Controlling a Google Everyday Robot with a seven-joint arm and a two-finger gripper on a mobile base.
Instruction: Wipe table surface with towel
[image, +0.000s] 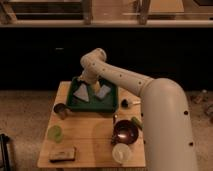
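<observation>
The table surface (90, 131) is a light tan plank top in the lower middle of the camera view. A dark green tray (73, 103) lies at its far edge. The towel (81, 93), pale grey-blue and roughly triangular, lies in the left half of the tray. A squarer grey-blue cloth (103, 91) lies in the right half. My gripper (92, 84) hangs over the tray between the two cloths, close above them. My white arm comes in from the lower right and bends down to it.
On the table stand a metal cup (60, 110), a green round thing (55, 133), a brown block (62, 153), a dark red bowl (125, 132), a white cup (120, 154), a small green object (136, 121) and a small dark object (126, 103). Gravel floor surrounds the table.
</observation>
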